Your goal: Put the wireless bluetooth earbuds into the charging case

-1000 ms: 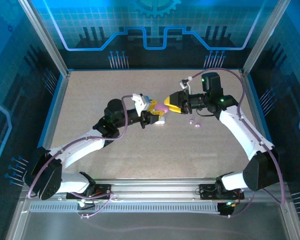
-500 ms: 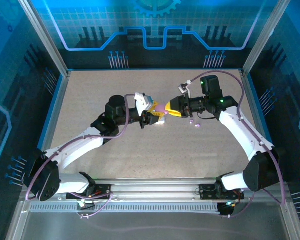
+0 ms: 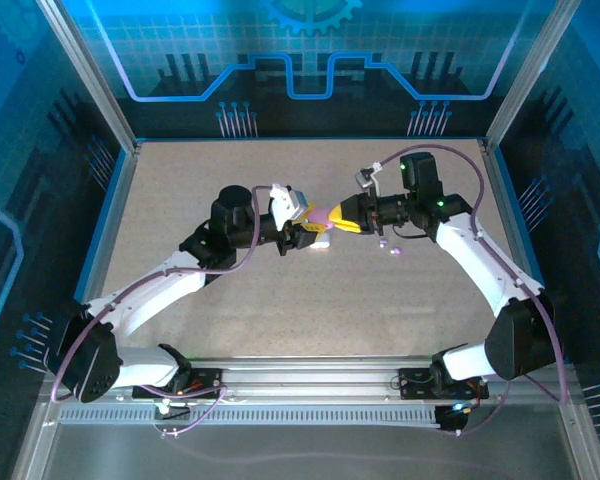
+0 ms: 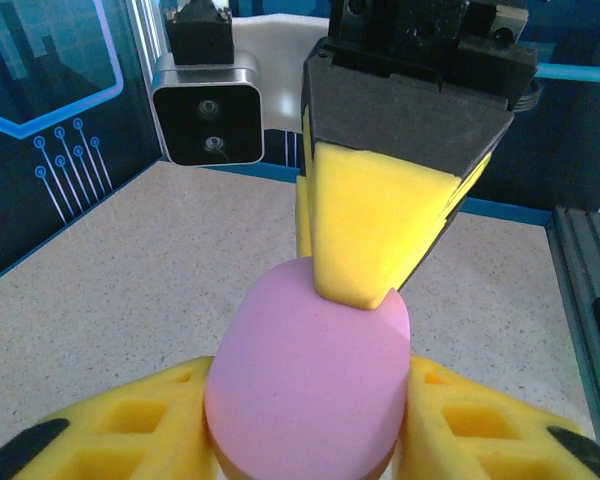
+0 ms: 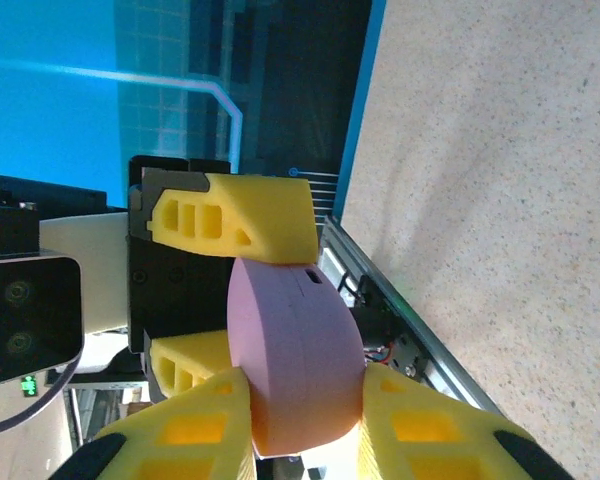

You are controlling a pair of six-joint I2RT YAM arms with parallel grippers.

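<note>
From overhead, both arms meet at a pink oval charging case (image 3: pixel 323 214), with two tiny purple earbuds (image 3: pixel 383 243) lying loose on the table (image 3: pixel 180 200) near the right arm, while the wrist views show left fingers (image 4: pixel 150 410) and right fingers (image 5: pixel 200 430) each pinching that case.

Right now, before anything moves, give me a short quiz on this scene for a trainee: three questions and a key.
1. True or false: the pink charging case is open.
2. Of the left claw and the right claw, which grips the case? A: left only. B: right only. C: both.
3. How many loose purple earbuds lie on the table beside the right arm?

Key: 1 false, it is closed. 2 C. 3 two.
</note>
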